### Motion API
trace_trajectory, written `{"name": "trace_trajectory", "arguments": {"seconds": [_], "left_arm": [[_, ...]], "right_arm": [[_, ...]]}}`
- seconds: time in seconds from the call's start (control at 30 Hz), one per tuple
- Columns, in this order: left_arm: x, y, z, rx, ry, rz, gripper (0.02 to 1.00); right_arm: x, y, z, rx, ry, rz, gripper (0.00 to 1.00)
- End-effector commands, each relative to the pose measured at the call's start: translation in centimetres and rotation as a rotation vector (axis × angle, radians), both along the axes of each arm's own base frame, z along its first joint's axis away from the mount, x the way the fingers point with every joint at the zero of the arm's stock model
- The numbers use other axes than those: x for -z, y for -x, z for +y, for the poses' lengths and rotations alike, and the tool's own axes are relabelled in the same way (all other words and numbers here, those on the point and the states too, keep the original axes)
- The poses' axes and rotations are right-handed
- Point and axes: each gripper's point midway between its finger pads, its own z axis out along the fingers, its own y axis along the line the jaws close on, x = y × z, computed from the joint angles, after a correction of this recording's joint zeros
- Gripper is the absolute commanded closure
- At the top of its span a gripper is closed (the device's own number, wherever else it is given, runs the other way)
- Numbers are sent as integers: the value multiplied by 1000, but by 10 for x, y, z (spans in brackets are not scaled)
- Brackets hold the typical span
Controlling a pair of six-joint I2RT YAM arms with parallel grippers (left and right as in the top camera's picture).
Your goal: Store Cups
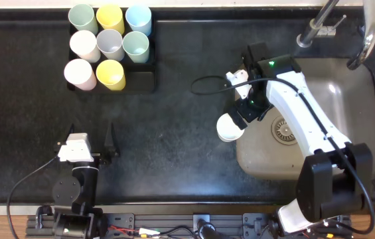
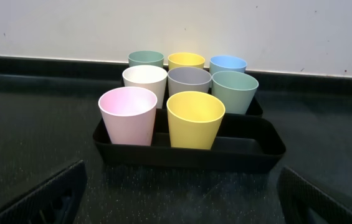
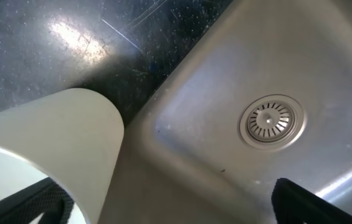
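A black tray (image 1: 144, 78) at the far left of the counter holds several cups, among them a pink cup (image 2: 128, 115) and a yellow cup (image 2: 195, 119) in its near row; the slot beside the yellow one is bare. My left gripper (image 1: 91, 141) is held open above the counter in front of the tray (image 2: 188, 157), well short of it. A cream cup (image 1: 229, 127) stands mouth-up at the sink's left edge. My right gripper (image 1: 241, 114) is right above it, fingers spread wide, one finger (image 3: 35, 202) over the cup's (image 3: 57, 143) mouth and the other far outside its wall.
The steel sink (image 1: 346, 86) with its drain (image 3: 271, 121) lies right of the cream cup, and a faucet (image 1: 316, 23) stands behind it. Dark counter (image 1: 174, 153) stretches between the tray and the sink.
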Motion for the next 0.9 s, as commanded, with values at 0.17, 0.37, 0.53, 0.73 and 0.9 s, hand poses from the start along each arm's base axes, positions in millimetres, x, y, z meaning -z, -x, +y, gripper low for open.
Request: {"name": "trace_trajectory", "arguments": {"seconds": [0.17,0.37,0.53,0.73,0.9], "left_arm": [[-1,0,2,-9,-22,-7,18],[-1,0,2,-9,-22,-7,20],[-2,0,2,-9,-22,-8,20],[-2,0,2,-9,-22,-8,20],[-1,0,2,-9,-22,-7,20]], "right_arm": [[-5,32,50,-23,-211,131,954],[-4,32,54,-19,-182,117,956],[-26,1,31,71,-21,-28,956],[-148,-56,52,75,-62,-358,956],[-240,-76,106,-3,-187,-579,956]]}}
